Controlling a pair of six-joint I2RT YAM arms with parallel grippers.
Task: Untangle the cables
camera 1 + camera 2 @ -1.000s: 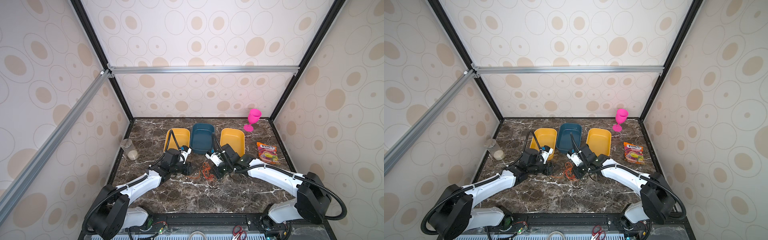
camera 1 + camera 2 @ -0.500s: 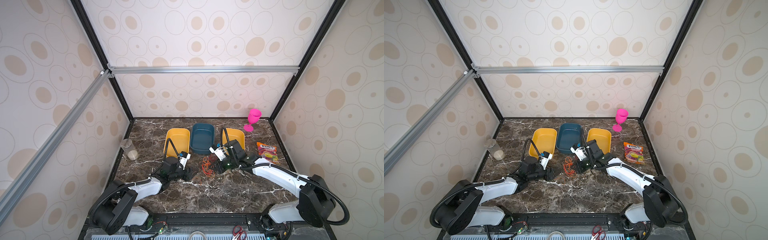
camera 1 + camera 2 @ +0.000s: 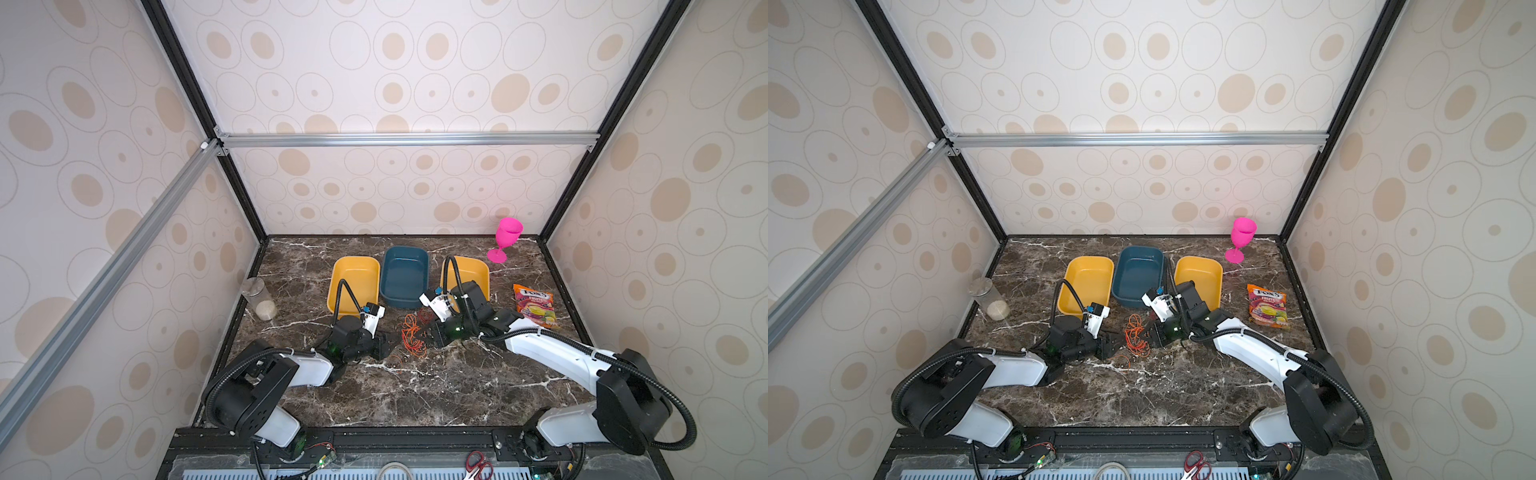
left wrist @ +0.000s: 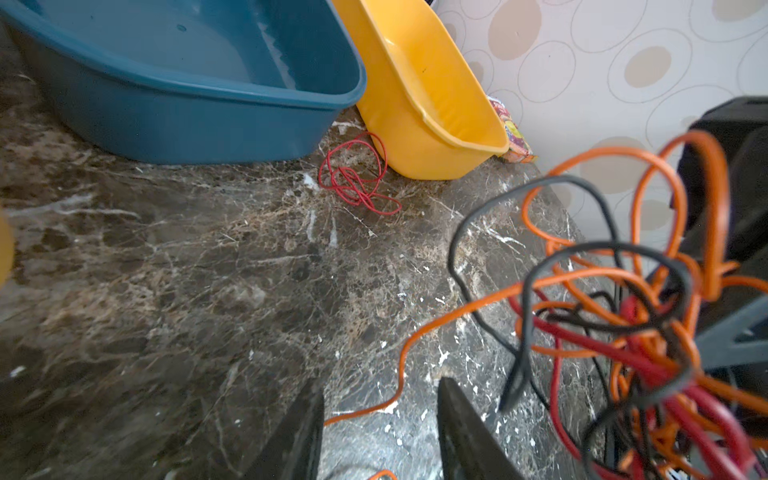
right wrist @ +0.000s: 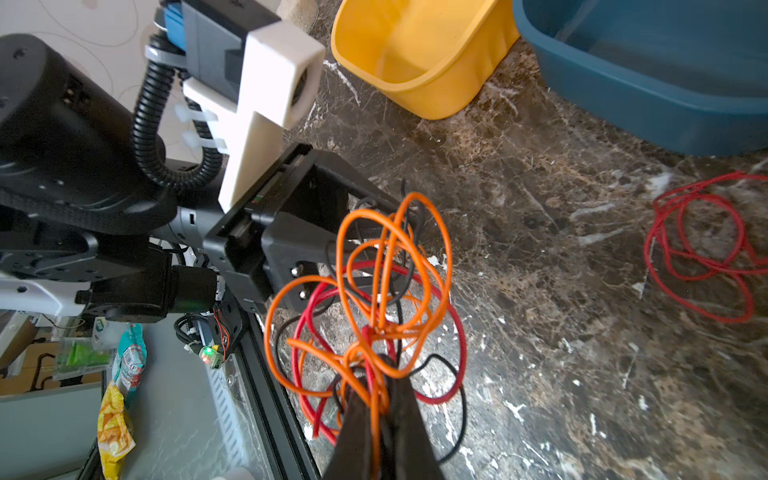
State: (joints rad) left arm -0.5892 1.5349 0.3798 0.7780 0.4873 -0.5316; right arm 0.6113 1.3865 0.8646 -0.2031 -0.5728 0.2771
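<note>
The cables form a tangle of orange, red and black wires on the marble between my two grippers, in both top views. My right gripper is shut on a bunch of the cables and holds the loops raised off the table. My left gripper stands open low over the marble, with one orange strand lying on the table across its gap. The tangle hangs just beside it. A separate red cable lies loose by the yellow tray.
Three trays stand behind the tangle: yellow, blue and yellow. A pink goblet and a snack packet are at the right. A jar is at the left edge. Red-handled scissors lie below the front rail.
The left arm has folded back and its gripper has drawn toward the front, lower beside the tangle. The right gripper stays shut on the cables, its wrist shifted slightly.
</note>
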